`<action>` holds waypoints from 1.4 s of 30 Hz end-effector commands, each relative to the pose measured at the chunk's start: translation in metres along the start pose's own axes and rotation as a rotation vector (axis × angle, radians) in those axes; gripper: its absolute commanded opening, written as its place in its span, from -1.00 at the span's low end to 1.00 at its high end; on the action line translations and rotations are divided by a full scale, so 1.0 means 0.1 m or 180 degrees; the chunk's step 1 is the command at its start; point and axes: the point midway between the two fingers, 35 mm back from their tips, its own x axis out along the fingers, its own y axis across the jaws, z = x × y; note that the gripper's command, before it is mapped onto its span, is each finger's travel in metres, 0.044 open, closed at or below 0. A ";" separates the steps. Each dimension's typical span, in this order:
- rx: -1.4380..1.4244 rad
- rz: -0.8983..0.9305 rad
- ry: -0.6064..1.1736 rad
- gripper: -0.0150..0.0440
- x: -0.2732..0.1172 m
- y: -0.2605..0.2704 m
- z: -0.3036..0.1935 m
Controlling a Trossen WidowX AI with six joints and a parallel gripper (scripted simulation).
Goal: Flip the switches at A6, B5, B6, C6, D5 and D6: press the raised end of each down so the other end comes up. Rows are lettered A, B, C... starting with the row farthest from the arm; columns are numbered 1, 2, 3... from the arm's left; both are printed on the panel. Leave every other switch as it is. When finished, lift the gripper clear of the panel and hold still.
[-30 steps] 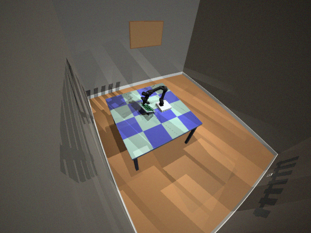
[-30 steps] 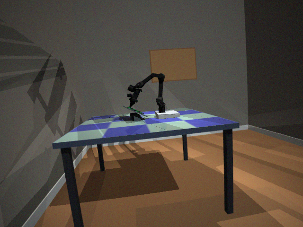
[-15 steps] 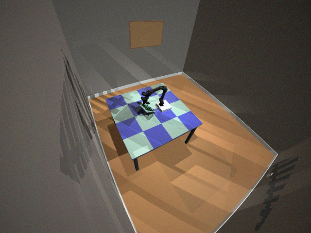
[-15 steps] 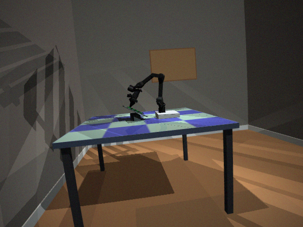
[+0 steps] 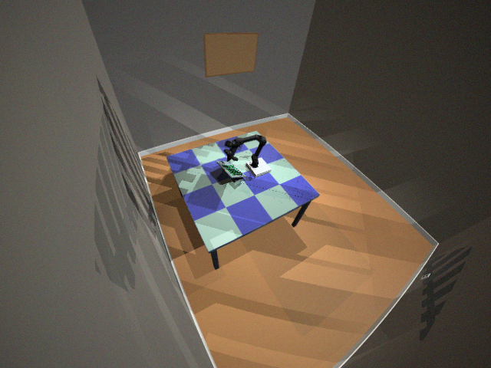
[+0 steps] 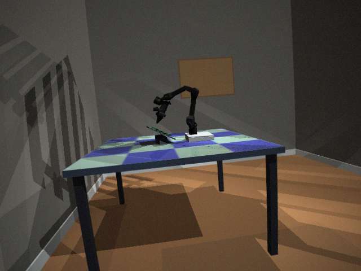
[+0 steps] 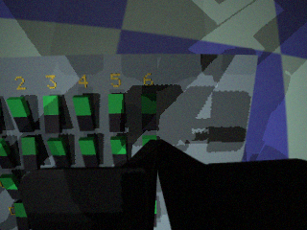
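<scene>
The closed, empty tool (image 5: 229, 159) (image 6: 158, 121) (image 7: 155, 146) hovers just above the tilted switch panel (image 5: 229, 172) (image 6: 168, 136) (image 7: 192, 72), blocking much of its lower rows from the wrist view. The panel stands on the checkered worktop (image 5: 253, 214) (image 6: 151, 156) (image 7: 271, 110), near the arm's white base block (image 5: 259, 171) (image 6: 201, 136). A tan board (image 5: 230, 54) (image 6: 206, 77) hangs on the wall behind; patchy shadows cross the panel.

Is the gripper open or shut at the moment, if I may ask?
Shut: the gripper's fingertips meet in a point above the panel.
</scene>
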 end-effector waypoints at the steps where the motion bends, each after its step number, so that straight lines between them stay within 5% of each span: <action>1: -0.0024 0.0014 0.0008 -0.49 -0.16 0.02 0.00; 42: -0.0020 0.0023 0.0086 -0.49 0.43 0.32 -0.20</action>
